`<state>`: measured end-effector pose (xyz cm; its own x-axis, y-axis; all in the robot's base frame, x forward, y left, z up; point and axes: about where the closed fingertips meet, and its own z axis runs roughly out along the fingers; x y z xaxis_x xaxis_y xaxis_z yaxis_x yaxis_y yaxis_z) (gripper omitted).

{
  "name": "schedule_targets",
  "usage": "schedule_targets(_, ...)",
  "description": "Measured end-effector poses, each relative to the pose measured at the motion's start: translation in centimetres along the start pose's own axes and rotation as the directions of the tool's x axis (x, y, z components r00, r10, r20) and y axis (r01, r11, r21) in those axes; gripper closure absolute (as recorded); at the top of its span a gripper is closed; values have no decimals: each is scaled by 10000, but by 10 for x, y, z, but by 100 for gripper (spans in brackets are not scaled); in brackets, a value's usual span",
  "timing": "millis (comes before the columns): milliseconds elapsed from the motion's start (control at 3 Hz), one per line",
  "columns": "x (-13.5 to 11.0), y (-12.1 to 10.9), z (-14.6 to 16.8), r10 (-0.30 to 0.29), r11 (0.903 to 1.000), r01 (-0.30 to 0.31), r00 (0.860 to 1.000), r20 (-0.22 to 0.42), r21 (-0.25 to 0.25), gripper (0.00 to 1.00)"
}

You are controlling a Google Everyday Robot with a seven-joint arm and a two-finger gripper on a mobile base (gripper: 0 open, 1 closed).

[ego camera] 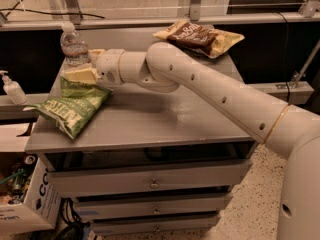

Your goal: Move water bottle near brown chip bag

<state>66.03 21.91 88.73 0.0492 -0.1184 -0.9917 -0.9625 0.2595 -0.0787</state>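
The water bottle [73, 46] stands upright at the back left corner of the table [165, 119]. It is clear, with a white cap and a label with a red band. The brown chip bag [192, 34] lies at the back right of the table. My gripper [86, 63] is at the bottle's right side, just above the table. It is open, with one pale finger [80, 75] in front of the bottle's base and the other [97, 52] behind it. The bottle's lower part is partly hidden by the fingers.
A green chip bag [71, 107] lies at the front left of the table, just below my gripper. A small white pump bottle [12, 88] stands on a ledge to the left. A cardboard box [27, 204] sits on the floor at lower left. Drawers [150, 181] are under the tabletop.
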Motion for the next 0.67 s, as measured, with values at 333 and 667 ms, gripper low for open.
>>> schedule_targets(333,3,-1,-8,96,9997,-95,10000,-20,226,64)
schedule_targets(667,0,-5,-19,90,9984,-94,9999,63,564,87)
